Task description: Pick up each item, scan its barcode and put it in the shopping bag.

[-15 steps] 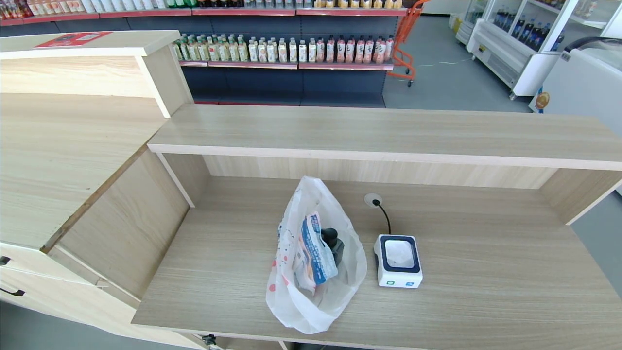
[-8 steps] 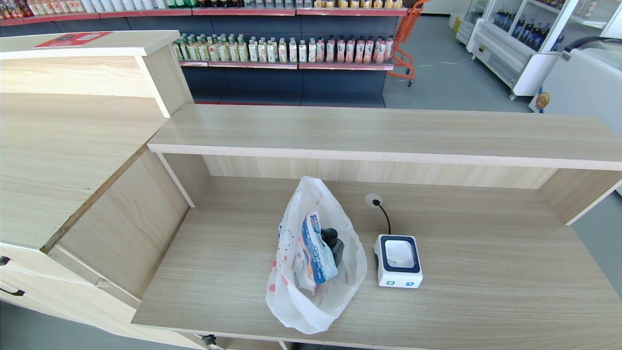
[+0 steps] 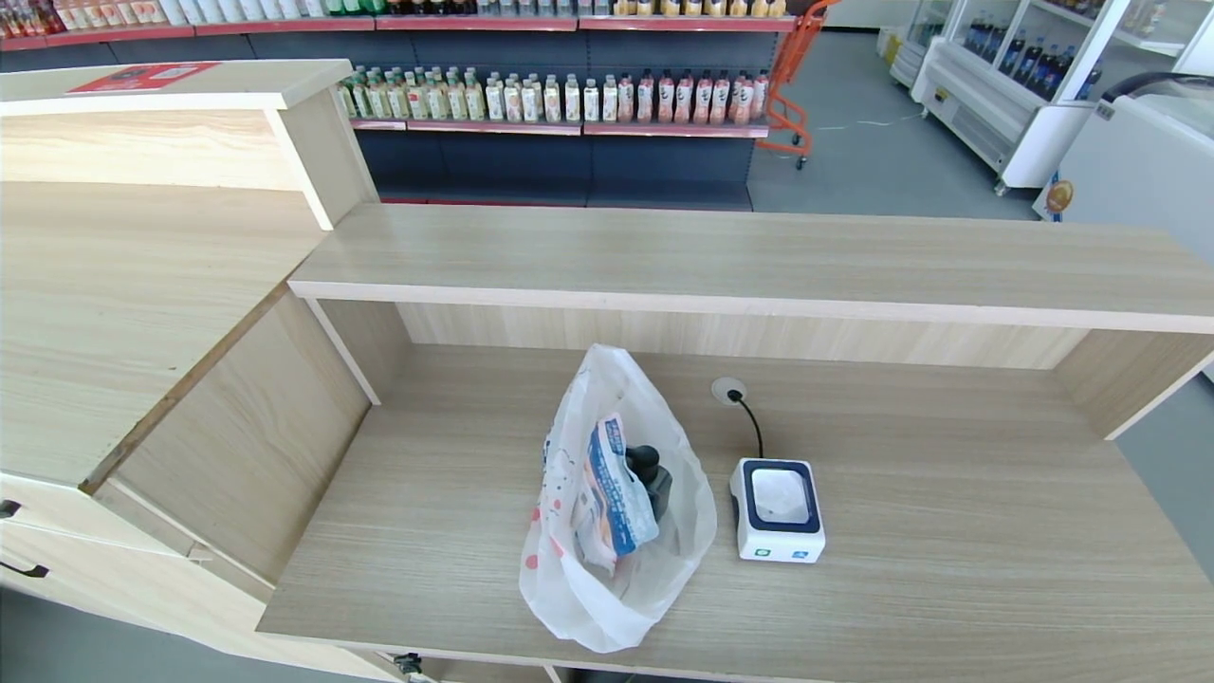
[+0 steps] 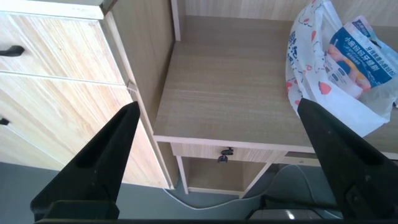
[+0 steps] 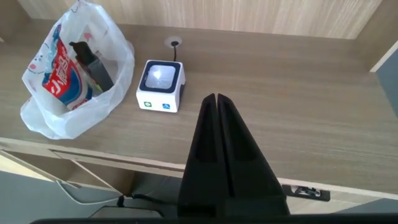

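Though standing at 9 o'clock from the barcode scanner point(image 3: 778, 510), blue-and-white packet point(image 3: 616, 493) and dark bottle point(image 3: 650, 470) inside, treat the shopping bag point(image 3: 569, 588) as limp, light, slippery: gather its rim, left gripper point(image 4: 219, 104) spread wide, right gripper point(image 5: 216, 98) pinched together, empty.

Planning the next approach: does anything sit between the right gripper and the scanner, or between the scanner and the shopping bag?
Nothing visible. Bare counter lies between the right gripper and the scanner, and between the scanner and the shopping bag. The cable runs away behind the scanner.
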Tool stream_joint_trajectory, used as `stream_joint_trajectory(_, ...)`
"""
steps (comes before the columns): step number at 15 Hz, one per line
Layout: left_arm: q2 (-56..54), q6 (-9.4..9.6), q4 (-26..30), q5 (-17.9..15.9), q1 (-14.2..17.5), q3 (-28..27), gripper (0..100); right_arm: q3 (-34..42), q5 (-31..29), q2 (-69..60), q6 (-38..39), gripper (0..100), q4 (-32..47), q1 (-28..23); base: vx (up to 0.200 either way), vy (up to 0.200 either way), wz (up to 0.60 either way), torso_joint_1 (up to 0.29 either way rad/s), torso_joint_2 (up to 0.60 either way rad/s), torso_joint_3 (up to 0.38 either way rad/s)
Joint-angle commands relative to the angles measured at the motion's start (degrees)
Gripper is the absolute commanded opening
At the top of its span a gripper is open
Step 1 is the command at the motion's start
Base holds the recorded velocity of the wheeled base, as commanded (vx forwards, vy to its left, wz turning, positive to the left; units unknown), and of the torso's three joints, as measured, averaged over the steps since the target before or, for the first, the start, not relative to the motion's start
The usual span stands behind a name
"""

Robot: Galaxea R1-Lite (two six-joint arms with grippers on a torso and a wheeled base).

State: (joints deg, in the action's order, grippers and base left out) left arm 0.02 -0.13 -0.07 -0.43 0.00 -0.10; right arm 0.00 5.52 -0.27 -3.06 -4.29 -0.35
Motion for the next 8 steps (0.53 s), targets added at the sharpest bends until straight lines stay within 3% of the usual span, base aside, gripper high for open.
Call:
stream_joint_trajectory(1,0.0,-0.04,0.0,0.0,0.0,0.0,100,0.0,0.0,0.3,-0.1,0,0.0,0.0,0.0,-0.2,0.0,-0.002,0.0,-0.002)
stream_joint_trajectory(6,0.0,-0.13,0.0,0.0,0.0,0.0,100,0.0,0.1,0.3,0.0,0,0.0,0.0,0.0,-0.2,0.0,0.005,0.0,0.001)
stream_joint_trajectory(8,0.0,-0.22,0.0,0.0,0.0,0.0,100,0.0,0.2,0.3,0.0,0,0.0,0.0,0.0,0.0,0.0,0.0,0.0,0.0)
